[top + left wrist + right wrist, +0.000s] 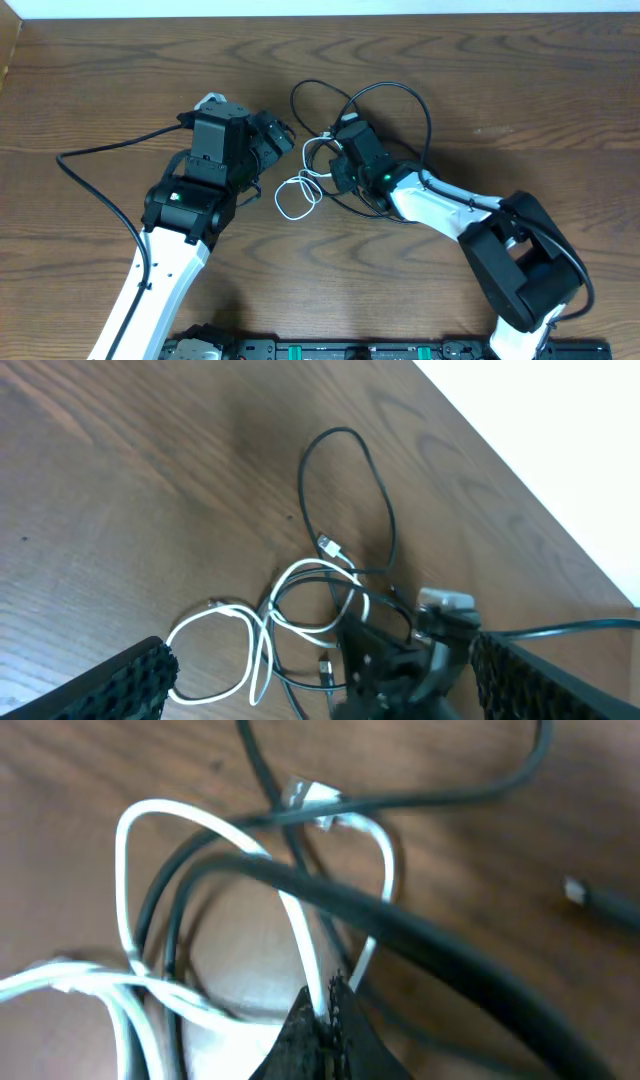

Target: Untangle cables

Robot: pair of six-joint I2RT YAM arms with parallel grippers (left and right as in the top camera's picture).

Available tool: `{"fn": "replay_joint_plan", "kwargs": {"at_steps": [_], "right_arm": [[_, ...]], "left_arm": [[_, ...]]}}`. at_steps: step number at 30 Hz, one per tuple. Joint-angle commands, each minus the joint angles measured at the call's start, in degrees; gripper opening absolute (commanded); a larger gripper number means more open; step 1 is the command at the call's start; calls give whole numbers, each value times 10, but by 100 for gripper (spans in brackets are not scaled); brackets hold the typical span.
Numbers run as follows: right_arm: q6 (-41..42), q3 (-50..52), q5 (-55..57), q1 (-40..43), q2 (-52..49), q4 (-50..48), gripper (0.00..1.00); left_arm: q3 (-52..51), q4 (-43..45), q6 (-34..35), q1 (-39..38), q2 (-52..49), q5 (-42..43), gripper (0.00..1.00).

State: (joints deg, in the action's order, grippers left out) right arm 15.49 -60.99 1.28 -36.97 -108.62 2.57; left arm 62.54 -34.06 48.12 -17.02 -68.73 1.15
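Your right claw [325, 1015] is pressed together on a strand of the white cable [298, 935], pinching it at the very tips. The left claw [280, 140] hangs spread and empty just at 9 o'clock of the tangle. The knot lies mid-table [100, 80]. White loops spill toward 8 o'clock of the right claw, and the black cable [340, 430] throws a wide loop out toward 11 o'clock.

The risk lies in the crossing. In the right wrist view the black cord runs over the white strand just above the pinch, and nothing anchors it. Pull now and the whole bundle probably slides with you, or the crossing cinches tighter instead of opening. A white plug [312, 793] lies against the black cord at 12 o'clock of the pinch; draw it through a loop and it may snag. The grip is thin too: a sharp tug could strip the cord from the tips. You would likely want the left claw to pin the black cable first.
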Motion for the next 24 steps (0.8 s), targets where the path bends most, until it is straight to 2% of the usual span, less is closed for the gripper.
{"fn": "replay_joint_plan", "kwargs": {"at_steps": [1, 6, 8, 11, 15, 16, 17, 18, 19, 21, 24], "right_arm": [[40, -15, -123, 29, 120, 15, 1], [114, -15, -343, 125, 285, 2, 1], [138, -15, -405, 167, 323, -3, 1], [225, -15, -490, 238, 369, -2, 1], [229, -15, -423, 255, 363, 50, 1], [271, -15, -431, 256, 355, 56, 1], [342, -15, -494, 257, 347, 43, 1], [369, -15, -542, 256, 343, 12, 1], [359, -15, -562, 252, 340, -23, 1], [343, -15, -513, 246, 340, -22, 1], [388, -15, -485, 246, 340, -20, 1]], "left_arm": [[2, -13, -7, 2, 3, -3, 95], [2, -28, 21, 2, 3, -3, 95], [2, -28, 24, 2, 3, -3, 95], [2, -33, 24, 2, 3, -3, 95], [2, -43, 24, 2, 3, -3, 95], [2, -45, 24, 2, 3, -3, 95], [2, -48, 24, 2, 3, -3, 95], [2, -53, 24, 2, 3, -1, 95], [2, -58, 24, 2, 3, -1, 95], [2, -60, 24, 2, 3, 8, 95], [2, -59, 17, 2, 3, 66, 95]]}}
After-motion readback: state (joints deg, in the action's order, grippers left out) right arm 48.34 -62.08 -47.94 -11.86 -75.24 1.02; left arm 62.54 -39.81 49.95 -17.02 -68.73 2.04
